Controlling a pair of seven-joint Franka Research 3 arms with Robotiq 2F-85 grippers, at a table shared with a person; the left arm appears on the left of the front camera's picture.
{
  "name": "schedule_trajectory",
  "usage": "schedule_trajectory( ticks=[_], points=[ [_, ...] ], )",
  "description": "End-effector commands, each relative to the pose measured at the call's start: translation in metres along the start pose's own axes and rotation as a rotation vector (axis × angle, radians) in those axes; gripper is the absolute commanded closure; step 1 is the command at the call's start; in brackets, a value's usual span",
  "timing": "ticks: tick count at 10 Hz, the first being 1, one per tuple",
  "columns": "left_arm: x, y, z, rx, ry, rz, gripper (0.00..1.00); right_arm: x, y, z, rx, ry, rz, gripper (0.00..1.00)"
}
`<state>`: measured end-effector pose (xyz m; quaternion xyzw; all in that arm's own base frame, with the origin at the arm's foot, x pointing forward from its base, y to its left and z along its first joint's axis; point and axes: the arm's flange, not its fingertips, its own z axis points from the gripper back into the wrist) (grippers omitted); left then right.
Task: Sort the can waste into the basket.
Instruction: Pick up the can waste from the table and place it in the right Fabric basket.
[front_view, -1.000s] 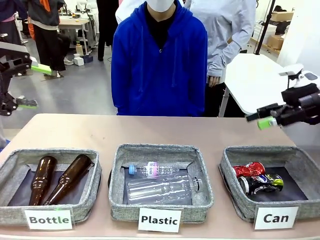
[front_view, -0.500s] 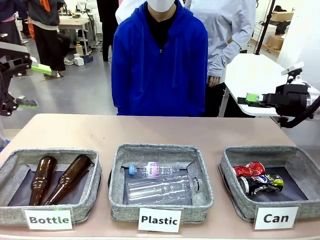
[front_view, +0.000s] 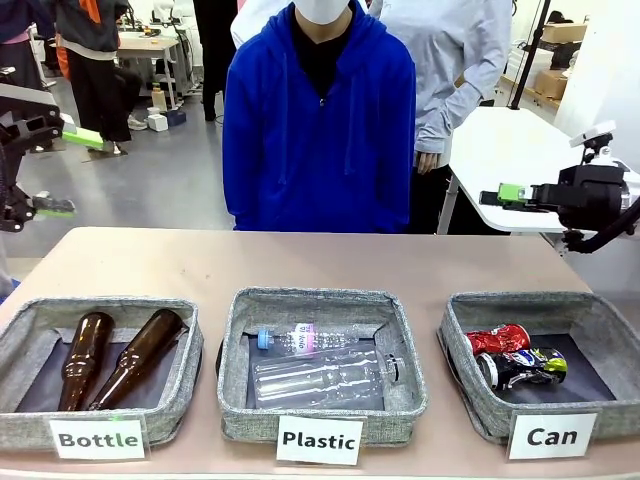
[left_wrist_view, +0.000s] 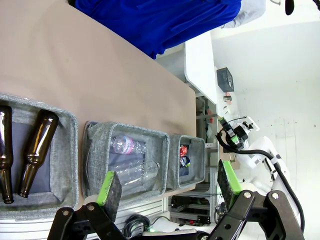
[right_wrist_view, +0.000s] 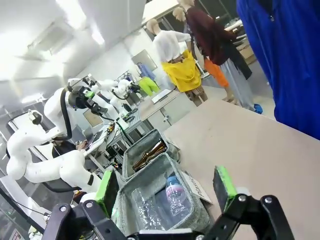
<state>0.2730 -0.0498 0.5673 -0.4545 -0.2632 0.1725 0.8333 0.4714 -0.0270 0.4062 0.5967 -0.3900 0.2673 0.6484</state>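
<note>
A square basket of grey flecked woven fabric (front_view: 465, 360) with a dark lining and a white label printed "Can" in black holds a crushed red metal can with white marks (front_view: 498, 339) and a crushed dark blue-black can with a silver top and touches of yellow-green (front_view: 522, 366). Two like grey baskets carry white labels, one holding two glossy brown glass bottles (front_view: 110, 358), the other clear plastic bottles, one with a blue cap and pink-and-white wrapper (front_view: 302, 339). The tabletop is a plain pale pinkish tan (front_view: 320, 262), the person's hooded top is bright blue over black (front_view: 318, 130), and both black grippers wear bright green pads (left_wrist_view: 225, 176).
</note>
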Motion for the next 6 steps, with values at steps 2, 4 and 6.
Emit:
schedule_trajectory(
  ticks=[2,4,6],
  points=[
    [-0.0025,0.0029,0.0039,0.017,0.002,0.017,0.00,0.0006,0.0024,-0.0010,-0.005,0.008,0.013,0.00],
    [-0.0025,0.0029,0.0039,0.017,0.002,0.017,0.00,0.0006,0.0024,-0.0010,-0.005,0.008,0.013,0.00],
    [-0.0025,0.0029,0.0039,0.017,0.002,0.017,0.00,0.0006,0.0024,-0.0010,-0.005,0.008,0.013,0.00]
  ],
)
